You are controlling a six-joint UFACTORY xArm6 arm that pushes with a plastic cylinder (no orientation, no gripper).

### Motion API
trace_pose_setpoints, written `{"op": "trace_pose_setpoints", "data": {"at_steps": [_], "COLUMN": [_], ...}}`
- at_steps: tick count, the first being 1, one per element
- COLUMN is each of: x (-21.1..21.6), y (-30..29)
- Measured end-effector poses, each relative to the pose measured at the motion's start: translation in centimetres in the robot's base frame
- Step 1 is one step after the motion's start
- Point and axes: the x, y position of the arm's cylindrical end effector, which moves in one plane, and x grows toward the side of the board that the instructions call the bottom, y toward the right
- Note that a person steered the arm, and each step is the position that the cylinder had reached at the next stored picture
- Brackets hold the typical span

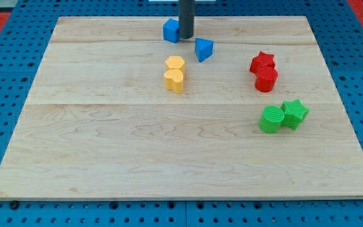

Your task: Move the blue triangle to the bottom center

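Tabletop (106,164): a pale wooden board lay on a blue pegboard base, with every block but the green ones resting in its upper half.
Yellow blocks: a yellow hexagon (175,63) sat touching a second yellow block (175,80) just below it, left of centre.
Blue cube (171,30): it stood near the view's top, touching the rod's left side.
End effector: a plain dark rod with nothing to open or close and holding nothing; my tip (186,36) rested on the board between the two blue blocks.
Blue triangle (203,48): it lay just right of and below my tip, near the view's top centre, far from the bottom edge.
Red blocks: a red star (263,62) touched a red cylinder (266,79) below it.
Green blocks: a green cylinder (271,119) touched a green star (294,113) at its right.
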Motion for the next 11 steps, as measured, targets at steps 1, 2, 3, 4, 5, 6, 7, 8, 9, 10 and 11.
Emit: {"op": "trace_pose_setpoints", "data": {"at_steps": [1, 2, 3, 4, 5, 6, 7, 8, 9, 10, 11], "x": [-1.5, -3.2, -4.7, -1.2, 3.7, 5.9, 8.4, 12.5, 16.7, 21.2, 25.3], "y": [4.5, 2.4, 2.4, 5.4, 5.2, 2.2, 2.0, 1.9, 1.9, 1.9, -0.2]}}
